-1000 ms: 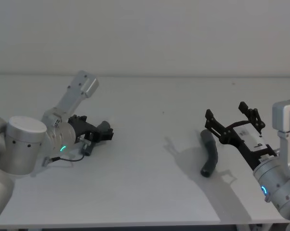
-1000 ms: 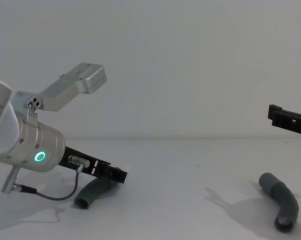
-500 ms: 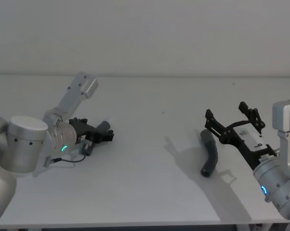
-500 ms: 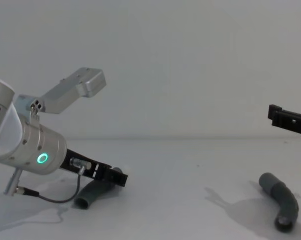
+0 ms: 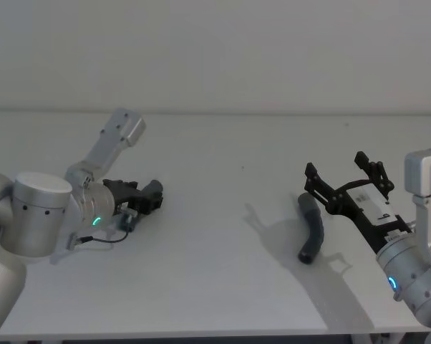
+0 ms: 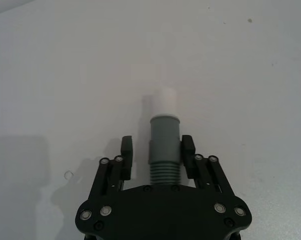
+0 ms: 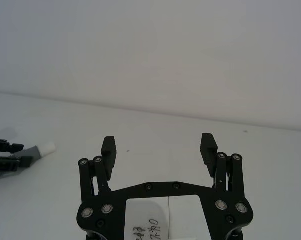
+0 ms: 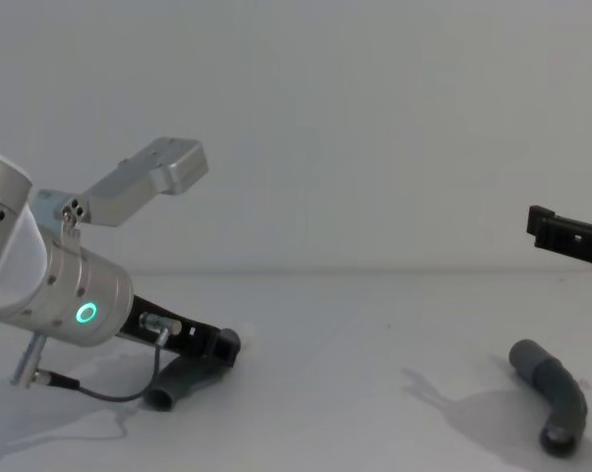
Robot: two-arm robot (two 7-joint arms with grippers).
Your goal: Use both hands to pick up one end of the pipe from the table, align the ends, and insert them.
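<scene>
White flat table lies in front of me, with a plain pale wall behind it. I count two pipe pieces and two grippers, one piece for each. My left black plastic gripper is down low on the left side of the table, and the left dark grey bent pipe piece lies between its two fingers. Those fingers are spread apart on each side of the ribbed part. One is right beside it and the other has a small gap, so I am not squeezing yet. This piece runs straight out from my palm, the same way my fingers point. Its light grey collar and its one short white tip stick out past them. My right black plastic gripper hangs up in the air on the right side, with fingers wide apart and holding nothing. The right dark grey bent pipe piece lies flat on the table below it and a little toward the middle, with its long side running from far to near. I think the left fingers need to squeeze shut first, and the right ones need to go down with a finger on each side of their piece.
</scene>
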